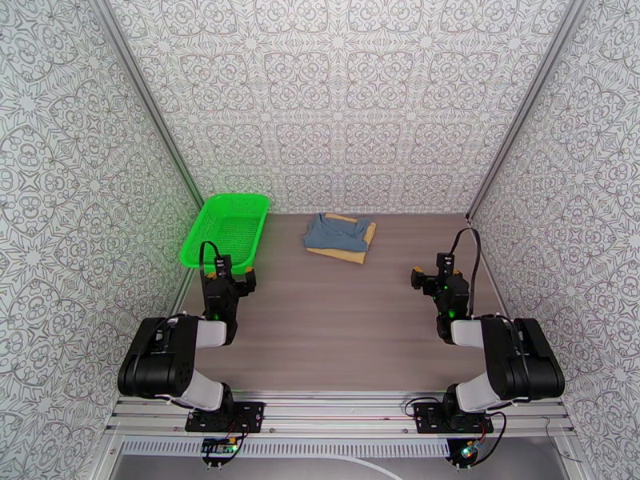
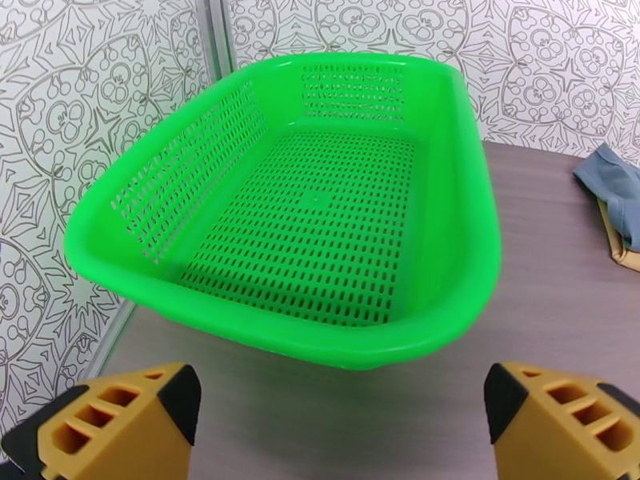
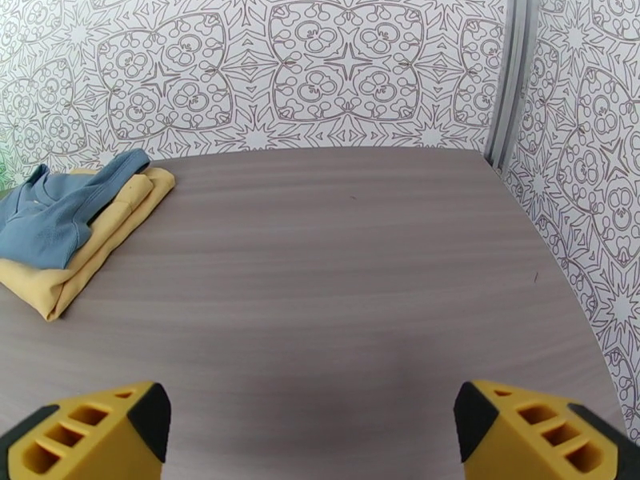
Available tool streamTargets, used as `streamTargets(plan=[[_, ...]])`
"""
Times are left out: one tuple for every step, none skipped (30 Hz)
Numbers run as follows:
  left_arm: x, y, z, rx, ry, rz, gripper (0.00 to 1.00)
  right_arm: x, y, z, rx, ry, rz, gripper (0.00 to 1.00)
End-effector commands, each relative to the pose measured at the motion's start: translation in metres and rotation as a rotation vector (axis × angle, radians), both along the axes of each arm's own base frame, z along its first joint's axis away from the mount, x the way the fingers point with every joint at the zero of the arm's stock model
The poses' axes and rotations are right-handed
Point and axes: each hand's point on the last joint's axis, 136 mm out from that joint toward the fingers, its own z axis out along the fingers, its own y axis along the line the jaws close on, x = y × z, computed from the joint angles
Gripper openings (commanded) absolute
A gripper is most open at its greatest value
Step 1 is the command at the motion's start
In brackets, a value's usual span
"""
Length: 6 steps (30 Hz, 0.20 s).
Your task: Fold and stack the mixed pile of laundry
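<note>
**Grippers Wide, Laundry Stacked at Far Edge**

The left gripper (image 2: 340, 410) and the right gripper (image 3: 312, 426) hang over the near half of the table (image 1: 336, 330), jaws spread wide (nothing held between the fingers). Farther back, the green basket (image 2: 472, 226) sits in the far left corner. To its right and apart from it, near the back wall, the blue-grey tank top (image 1: 334, 230) lies on the yellow cloth (image 1: 348, 253).

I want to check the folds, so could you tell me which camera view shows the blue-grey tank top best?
The right wrist view: the tank top lies close and large on the yellow cloth, straps clear. The top external view shows it whole but small; the left wrist view catches a corner at its right edge.
</note>
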Motion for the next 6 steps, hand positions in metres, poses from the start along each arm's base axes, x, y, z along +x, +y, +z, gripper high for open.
streamTargets(plan=[[0.0042, -0.0075, -0.0021, -0.027, 0.011, -0.060, 0.99, -0.0005, 0.0036, 0.0010, -0.012, 0.002, 0.018, 0.99], [0.0040, -0.0081, -0.0017, -0.025, 0.008, -0.063, 0.99, -0.0009, 0.0033, 0.0005, -0.012, 0.003, 0.018, 0.99], [0.0040, -0.0084, -0.0012, -0.025, 0.006, -0.064, 0.99, -0.0007, 0.0037, 0.0011, -0.013, 0.001, 0.020, 0.99], [0.0036, -0.0087, -0.0009, -0.027, 0.005, -0.067, 0.99, -0.0008, 0.0033, 0.0014, -0.012, 0.000, 0.018, 0.99], [0.0040, -0.0101, -0.0012, -0.024, 0.006, -0.075, 0.99, -0.0012, 0.0038, 0.0004, -0.012, 0.002, 0.020, 0.99], [0.0045, -0.0110, -0.0012, -0.022, 0.008, -0.080, 1.00, -0.0006, 0.0038, 0.0014, -0.012, 0.000, 0.020, 0.99]])
